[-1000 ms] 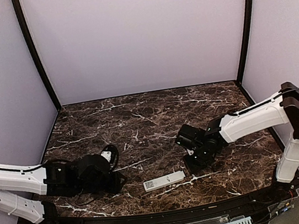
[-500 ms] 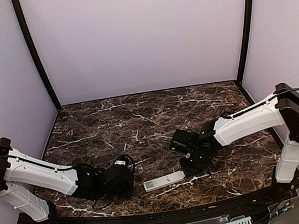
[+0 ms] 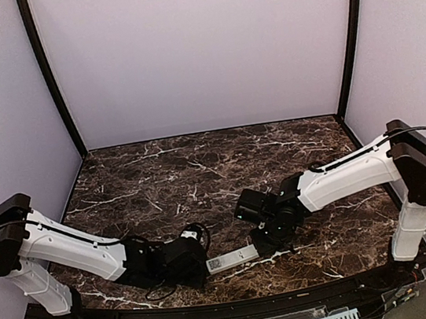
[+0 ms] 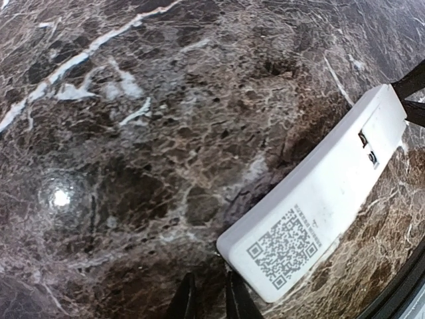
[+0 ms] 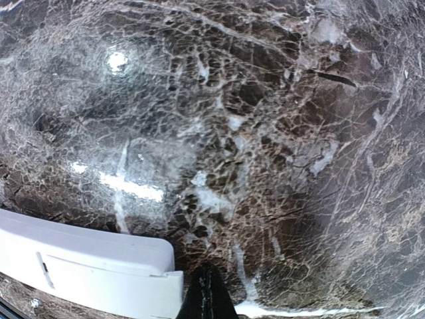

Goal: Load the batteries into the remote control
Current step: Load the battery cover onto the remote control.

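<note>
- Slim white rectangular plastic remote control (image 3: 233, 259) is lying flat on the dark brown marble bench (image 3: 198, 169), near the front edge, between the two arms.
- It's lying back up: a black QR label (image 4: 284, 247) is showing at the end nearest the left arm (image 3: 67, 247), and a cover seam with small slots is showing toward the other end.
- Left fingers (image 4: 230, 300) are sitting low over the bench right at the QR end of the remote control. The gap between them is narrow, only bench is showing in it, and nothing is being gripped.
- Can't tell whether the left tip is touching the remote's corner or sitting just beside it.
- Right fingers (image 5: 207, 298) are pressing fully together, holding nothing, with the tip pointing at the bench just beside the remote's far-end corner.
- In the top view the right arm (image 3: 342, 177) is reaching in from the right and the left arm from the left, so the black wrists are flanking the remote.
</note>
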Robot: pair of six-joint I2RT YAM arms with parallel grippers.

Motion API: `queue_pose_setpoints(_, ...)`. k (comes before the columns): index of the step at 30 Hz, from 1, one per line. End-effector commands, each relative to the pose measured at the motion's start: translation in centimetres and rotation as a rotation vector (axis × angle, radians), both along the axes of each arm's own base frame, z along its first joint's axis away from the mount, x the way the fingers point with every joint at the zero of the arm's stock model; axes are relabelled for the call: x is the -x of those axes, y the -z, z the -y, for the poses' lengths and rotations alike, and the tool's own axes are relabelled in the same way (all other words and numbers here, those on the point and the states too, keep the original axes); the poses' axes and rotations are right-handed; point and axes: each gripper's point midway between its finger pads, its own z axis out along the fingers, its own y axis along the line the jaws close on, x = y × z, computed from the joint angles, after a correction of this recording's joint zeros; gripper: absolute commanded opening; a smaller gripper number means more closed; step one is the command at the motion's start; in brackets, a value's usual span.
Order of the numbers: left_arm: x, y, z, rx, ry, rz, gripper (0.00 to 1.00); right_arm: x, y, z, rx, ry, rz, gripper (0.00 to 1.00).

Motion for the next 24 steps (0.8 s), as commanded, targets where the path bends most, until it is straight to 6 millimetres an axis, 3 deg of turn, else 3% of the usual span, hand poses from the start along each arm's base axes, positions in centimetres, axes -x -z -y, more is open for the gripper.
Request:
queue_pose_setpoints(1, 1.5, 1.2, 0.3, -0.057, 0.036, -0.053, 0.15, 1.3, 1.6, 0.3, 0.039, -0.011, -0.047, 0.0)
queue_pose_setpoints(13, 1.4, 1.3, -0.1, -0.074, 0.017, -0.053, 0.14, 2.1, 2.5, 0.1, 0.036, -0.027, -0.061, 0.0)
queue_pose_setpoints(19, 1.4, 1.5, 0.3, -0.082, 0.031, -0.057, 0.14, 2.5, 2.8, -2.2, 0.017, -0.103, -0.066, 0.0)
queue_pose_setpoints(24, 1.4, 1.5, 0.1, -0.08, 0.029, -0.056, 0.14, 3.8, 4.1, -2.9, 0.021, -0.129, -0.102, 0.0)
